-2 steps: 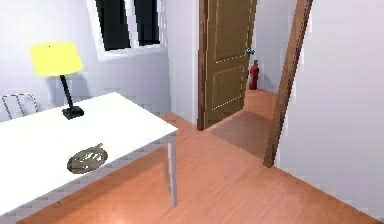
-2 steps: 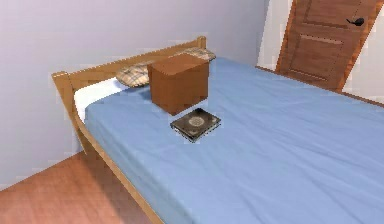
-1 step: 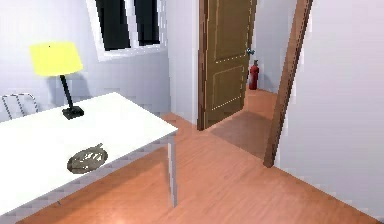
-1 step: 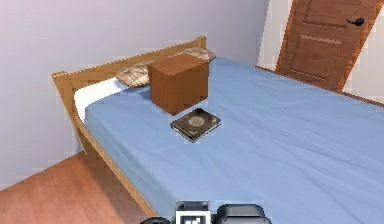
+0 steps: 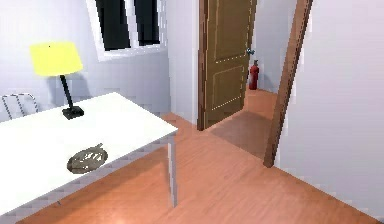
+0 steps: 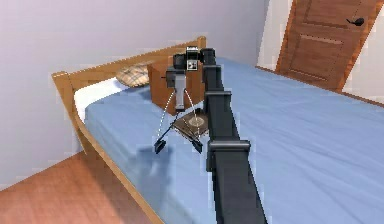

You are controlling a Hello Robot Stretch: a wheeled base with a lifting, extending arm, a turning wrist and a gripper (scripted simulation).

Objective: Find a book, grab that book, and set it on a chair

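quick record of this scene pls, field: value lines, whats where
bed: blue cover, wooden headboard
on bed: flat patterned thing near the headboard; flat brown book by the gripper
gripper: seen against the bed cover; open and empty
table: white, bearing a yellow-shaded lamp and a grey dish-like thing
chair: behind the table, forward view's left edge
door: wooden, open

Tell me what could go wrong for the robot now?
1. The end effector is near a brown block and a flat brown book on the bed; it might grab the wrong one.
2. The arm reaches far out, so turning could sweep it into the headboard.
3. The chair stands by the table with a lamp on it, which might get bumped.
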